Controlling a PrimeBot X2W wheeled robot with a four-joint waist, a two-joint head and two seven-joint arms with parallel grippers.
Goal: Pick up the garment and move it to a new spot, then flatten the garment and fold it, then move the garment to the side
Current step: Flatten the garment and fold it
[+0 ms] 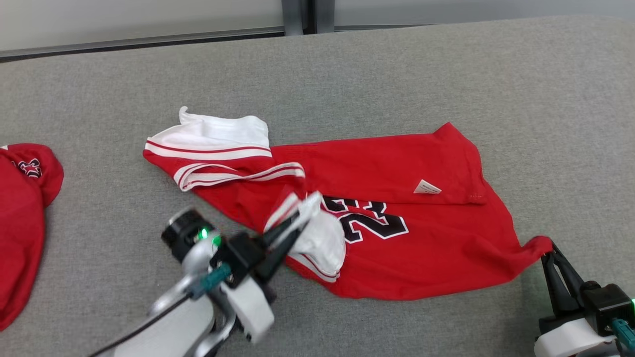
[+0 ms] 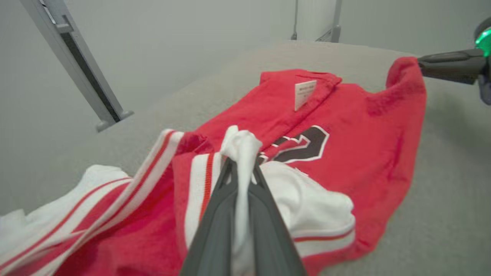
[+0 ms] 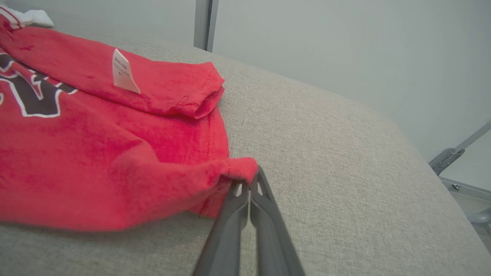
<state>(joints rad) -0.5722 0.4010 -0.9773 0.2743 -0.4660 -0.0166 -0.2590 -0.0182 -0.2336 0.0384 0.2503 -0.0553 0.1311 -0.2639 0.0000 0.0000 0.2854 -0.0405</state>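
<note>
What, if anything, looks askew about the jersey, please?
The red jersey lies crumpled, not flat: its white lining is turned out and bunched in the left end effector, and a folded-over hem flap exposes the inner label.

The table [image 1: 446,74] is covered in grey woven cloth, flat and unwrinkled where it lies bare. A red garment [image 1: 421,238] lies crumpled across its middle, its white, red-striped trim [image 1: 213,148] bunched toward the left, a black white-edged number [image 1: 369,220] facing up, a small white label [image 1: 426,187] on a folded-over flap near the far side, and its right-hand corner drawn out to a point and raised a little off the cloth. Well apart from it, at the far left of the head view, a second red garment [image 1: 20,223] lies on the same cloth, partly cut off by the picture's edge.
</note>
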